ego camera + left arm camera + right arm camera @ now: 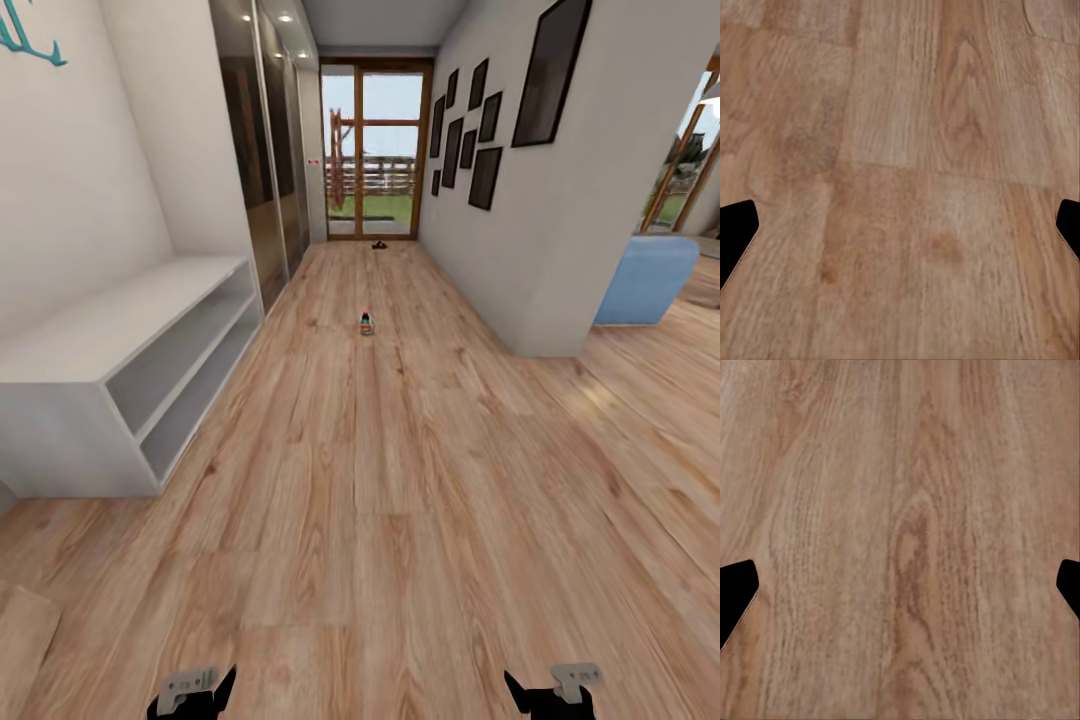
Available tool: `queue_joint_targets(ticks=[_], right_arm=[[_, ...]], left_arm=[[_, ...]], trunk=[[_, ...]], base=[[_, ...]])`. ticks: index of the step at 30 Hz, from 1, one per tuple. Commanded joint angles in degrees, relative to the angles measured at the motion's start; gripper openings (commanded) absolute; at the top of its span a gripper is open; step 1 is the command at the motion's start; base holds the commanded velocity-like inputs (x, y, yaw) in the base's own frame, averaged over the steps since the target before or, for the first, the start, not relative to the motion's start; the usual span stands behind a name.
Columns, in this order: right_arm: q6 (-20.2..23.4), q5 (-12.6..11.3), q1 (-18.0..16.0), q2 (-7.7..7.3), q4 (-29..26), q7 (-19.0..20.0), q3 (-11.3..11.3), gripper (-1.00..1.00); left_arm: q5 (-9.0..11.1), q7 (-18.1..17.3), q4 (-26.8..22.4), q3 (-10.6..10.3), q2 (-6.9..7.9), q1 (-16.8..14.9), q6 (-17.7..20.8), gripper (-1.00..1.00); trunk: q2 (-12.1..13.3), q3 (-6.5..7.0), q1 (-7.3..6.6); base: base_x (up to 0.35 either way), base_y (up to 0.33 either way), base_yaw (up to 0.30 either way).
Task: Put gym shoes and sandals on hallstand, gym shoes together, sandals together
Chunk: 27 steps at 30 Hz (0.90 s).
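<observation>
Head view: a gym shoe [366,323] stands mid-corridor on the corridor floor [400,520]; a dark sandal [380,245] lies far off before the glass door [375,150]. The hallstand [120,370] lines the left wall. Left gripper [192,692] and right gripper [548,690] hang low over the planks.

Left wrist view: jaws spread wide over bare floor [900,165], holding nothing.

Right wrist view: jaws likewise wide and empty above the floor [900,525].
</observation>
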Motion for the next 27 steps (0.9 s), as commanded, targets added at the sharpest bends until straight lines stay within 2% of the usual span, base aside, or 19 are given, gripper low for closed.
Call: queue_joint_targets(ticks=[1, 27], right_arm=[[-0.13, -0.61, -0.04, -0.02, 0.06, 0.30, 0.40, 1.00], [-0.13, -0.62, -0.04, -0.02, 0.06, 0.30, 0.40, 1.00]], left_arm=[[-0.59, -0.33, 0.03, 0.48, -0.05, -0.06, -0.28, 1.00], [-0.56, -0.33, 0.03, 0.49, -0.05, -0.06, -0.28, 1.00]], trunk=[[-0.02, -0.05, 0.02], [-0.02, -0.05, 0.02]], base=[[0.340, 0.000, 0.000], [0.340, 0.000, 0.000]])
